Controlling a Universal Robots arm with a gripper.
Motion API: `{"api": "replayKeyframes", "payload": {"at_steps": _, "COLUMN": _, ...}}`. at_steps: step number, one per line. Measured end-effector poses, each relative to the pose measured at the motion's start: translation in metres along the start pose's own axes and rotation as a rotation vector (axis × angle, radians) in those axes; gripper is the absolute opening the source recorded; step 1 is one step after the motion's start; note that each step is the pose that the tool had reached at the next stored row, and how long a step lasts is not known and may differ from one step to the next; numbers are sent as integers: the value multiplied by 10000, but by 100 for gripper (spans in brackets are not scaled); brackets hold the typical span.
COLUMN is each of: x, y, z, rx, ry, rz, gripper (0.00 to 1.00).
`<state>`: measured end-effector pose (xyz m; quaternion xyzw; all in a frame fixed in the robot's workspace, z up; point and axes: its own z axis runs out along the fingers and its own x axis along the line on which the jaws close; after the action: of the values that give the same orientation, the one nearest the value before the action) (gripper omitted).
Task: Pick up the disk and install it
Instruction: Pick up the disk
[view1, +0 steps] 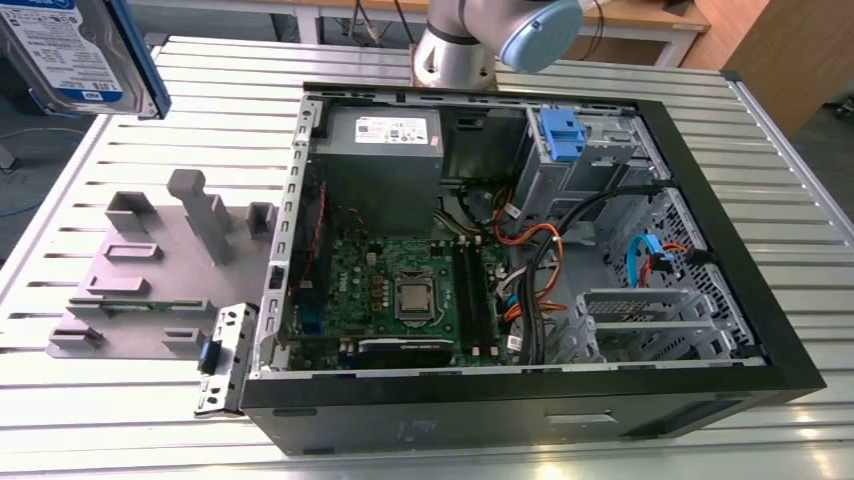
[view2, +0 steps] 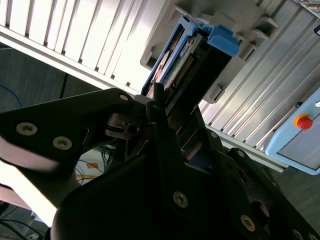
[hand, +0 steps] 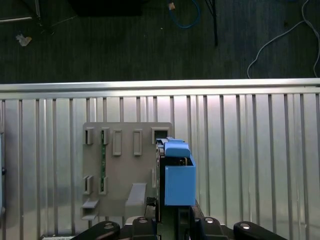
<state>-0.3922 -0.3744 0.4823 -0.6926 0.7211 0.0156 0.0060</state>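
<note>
The disk (view1: 67, 55) hangs high above the table at the exterior view's far left, its blue-and-white label facing the camera and a blue bracket along its edge. In both wrist views I see it end-on: the blue bracket (hand: 179, 180) and the metal body's connector edge (view2: 182, 67) stick out beyond the gripper's black fingers (view2: 160, 107). My gripper (hand: 172, 220) is shut on the disk. Below it lie the grey fixture plate (hand: 125, 165) and the slatted table.
An open black computer case (view1: 747, 300) lies on the slatted metal table (view1: 80, 420), showing a motherboard (view1: 400, 295), a grey power supply (view1: 380, 135) and a drive cage with a blue latch (view1: 561, 135). The grey fixture (view1: 134, 290) lies beside the case. A pendant with a red button (view2: 302, 121) is nearby.
</note>
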Motion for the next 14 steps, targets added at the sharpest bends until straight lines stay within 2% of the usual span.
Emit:
{"api": "replayKeyframes", "payload": {"at_steps": 6, "x": -3, "y": -63, "z": -1, "rx": 0, "ry": 0, "rz": 0, "gripper": 35}}
{"api": "replayKeyframes", "payload": {"at_steps": 14, "x": -7, "y": -180, "z": -2, "rx": 0, "ry": 0, "rz": 0, "gripper": 35}}
